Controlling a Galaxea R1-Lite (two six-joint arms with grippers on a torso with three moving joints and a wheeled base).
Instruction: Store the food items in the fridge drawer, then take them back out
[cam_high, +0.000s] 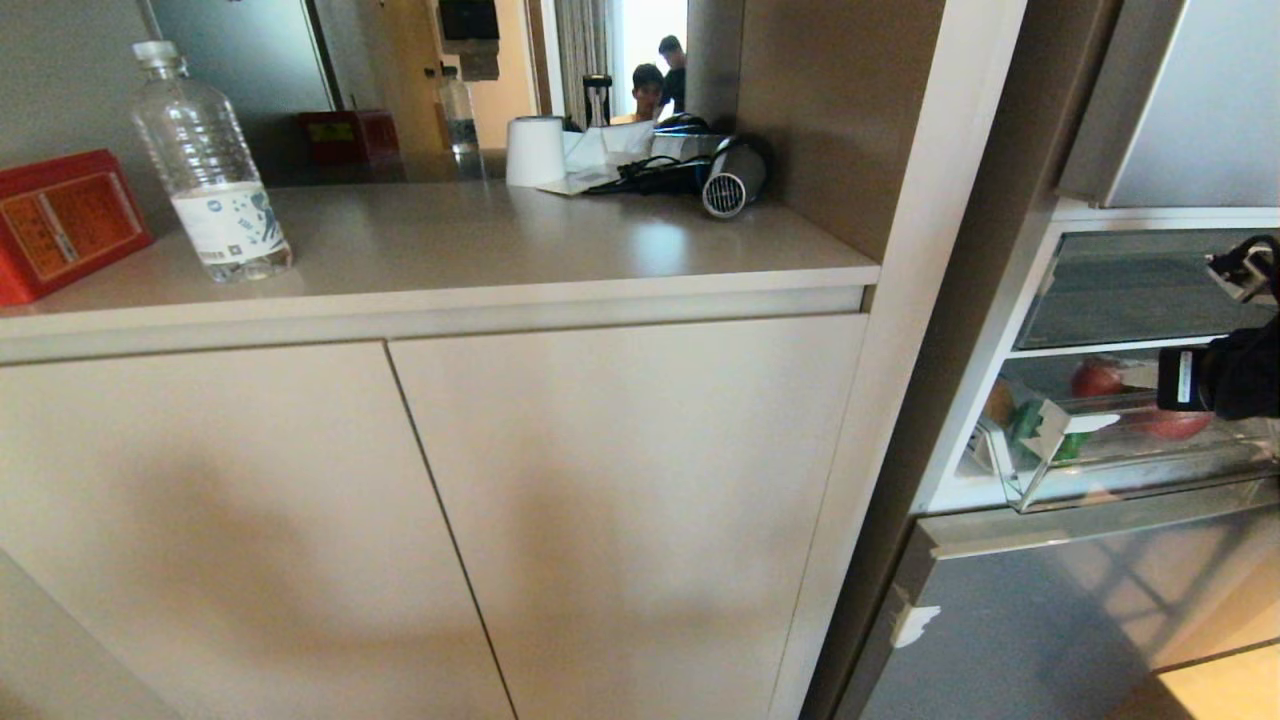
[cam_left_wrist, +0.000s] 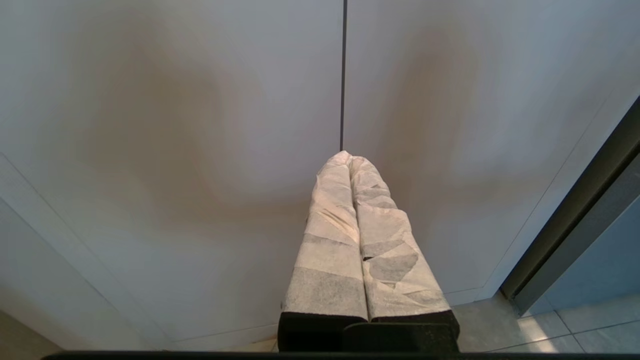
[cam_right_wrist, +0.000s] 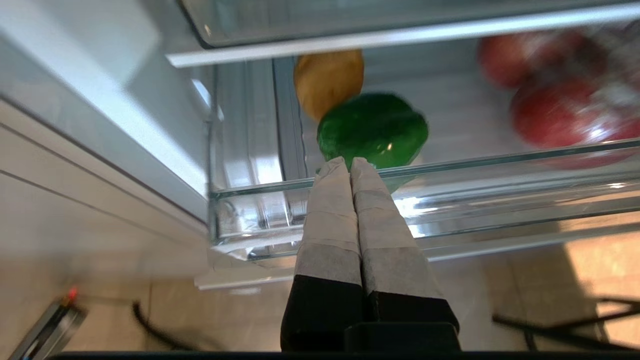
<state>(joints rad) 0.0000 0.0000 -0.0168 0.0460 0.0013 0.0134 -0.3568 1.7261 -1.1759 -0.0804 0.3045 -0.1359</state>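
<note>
With the potato (cam_right_wrist: 327, 80) and pepper (cam_right_wrist: 372, 129) lying in the drawer (cam_right_wrist: 450, 200), the right gripper (cam_right_wrist: 350, 165), fingers clenched empty at its rim, must release them to retrieve food.

tan-brown oval potato (cam_right_wrist: 327, 82): one
glossy dark-green bell pepper (cam_right_wrist: 372, 131): one
round red fruits (cam_right_wrist: 560, 117): two
clear plastic fridge drawer (cam_right_wrist: 450, 200): one
clear plastic water bottle (cam_high: 208, 165): one
red rectangular box (cam_high: 60, 222): one
white paper roll (cam_high: 534, 151): one
</note>
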